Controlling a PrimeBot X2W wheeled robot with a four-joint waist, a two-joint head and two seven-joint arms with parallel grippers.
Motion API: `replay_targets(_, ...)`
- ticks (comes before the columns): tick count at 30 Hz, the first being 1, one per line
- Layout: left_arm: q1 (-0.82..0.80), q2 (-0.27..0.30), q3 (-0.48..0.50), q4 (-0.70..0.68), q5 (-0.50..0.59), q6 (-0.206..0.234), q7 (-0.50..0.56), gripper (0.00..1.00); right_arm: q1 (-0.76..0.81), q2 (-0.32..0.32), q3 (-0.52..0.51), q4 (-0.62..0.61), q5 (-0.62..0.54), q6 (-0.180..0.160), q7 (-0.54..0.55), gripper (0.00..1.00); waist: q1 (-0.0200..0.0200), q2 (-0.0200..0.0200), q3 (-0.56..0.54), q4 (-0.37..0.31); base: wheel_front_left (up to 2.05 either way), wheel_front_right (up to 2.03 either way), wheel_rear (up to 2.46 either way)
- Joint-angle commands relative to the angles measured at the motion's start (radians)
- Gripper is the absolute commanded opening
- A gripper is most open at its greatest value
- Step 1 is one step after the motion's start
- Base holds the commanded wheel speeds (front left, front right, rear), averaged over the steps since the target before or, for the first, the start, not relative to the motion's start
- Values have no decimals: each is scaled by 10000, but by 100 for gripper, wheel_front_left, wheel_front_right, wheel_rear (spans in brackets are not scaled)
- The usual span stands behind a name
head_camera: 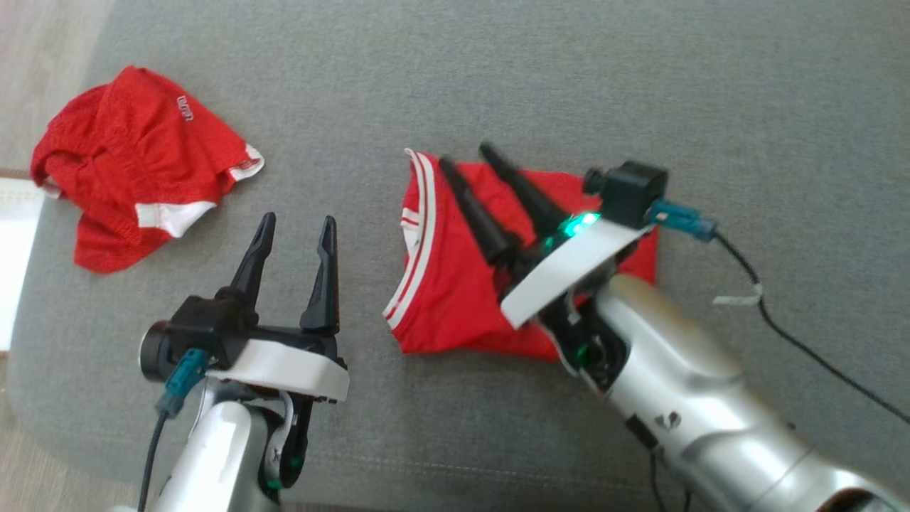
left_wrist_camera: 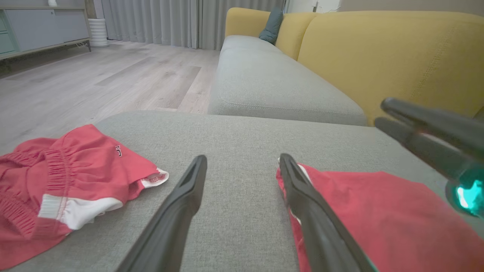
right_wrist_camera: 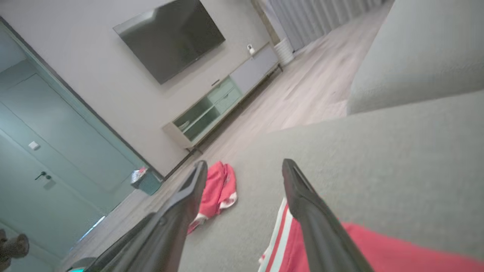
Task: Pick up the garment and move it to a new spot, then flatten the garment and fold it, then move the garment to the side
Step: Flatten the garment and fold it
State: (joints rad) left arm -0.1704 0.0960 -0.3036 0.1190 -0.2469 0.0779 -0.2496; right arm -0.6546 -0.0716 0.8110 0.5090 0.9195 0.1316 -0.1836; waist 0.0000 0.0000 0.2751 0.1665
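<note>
A long grey sofa seat (left_wrist_camera: 264, 83) runs along a mustard-yellow backrest (left_wrist_camera: 397, 56), with a teal cushion (left_wrist_camera: 270, 26) propped at its far end. Pale wood flooring (left_wrist_camera: 113, 79) stretches to grey curtains (left_wrist_camera: 170, 20). On the plain light wall (right_wrist_camera: 94, 75) a dark television (right_wrist_camera: 170, 37) hangs above a low sideboard (right_wrist_camera: 223, 102). A pale teal door (right_wrist_camera: 45, 181) stands nearby.

My left gripper (head_camera: 297, 220) sat low on my left side, its fingers spread wide and pointing forward. My right gripper (head_camera: 466, 156) reached forward, slanted toward my left, its fingers parted and empty.
</note>
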Motion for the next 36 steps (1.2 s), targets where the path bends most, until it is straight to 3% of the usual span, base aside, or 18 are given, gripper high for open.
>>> replay_targets(1,-286,90,445,-318,131,-16,-122,100,-293,213,-224,-354,-361,-9,-288,100,0,0,-41,-125,0,0,0)
replay_targets(4,-232,112,545,-349,168,-4,-122,100,-358,125,-979,-329,-1414,-9,-517,100,0,0,-113,-320,0,0,0)
replay_targets(9,-100,234,759,-410,213,32,-122,100,450,-728,-2645,-822,-3011,-9,-564,100,0,0,-309,-695,0,0,0)
replay_targets(14,94,401,976,-473,212,102,-122,100,1984,-1434,-4658,-1866,-4198,-9,-16,100,0,0,-487,-1085,0,0,0)
replay_targets(18,223,498,1103,-528,193,165,-122,100,2967,-1583,-5696,-2715,-4818,-9,492,100,0,0,-580,-1269,0,0,0)
replay_targets(25,716,792,1294,-592,178,313,-66,100,5036,-1274,-7109,-4959,-5852,-9,1723,100,0,0,-1085,-1517,0,0,0)
replay_targets(36,1519,1050,1190,-932,216,444,256,100,6592,-643,-7923,-6451,-6395,-9,2606,100,0,0,-1828,-1619,0,0,0)
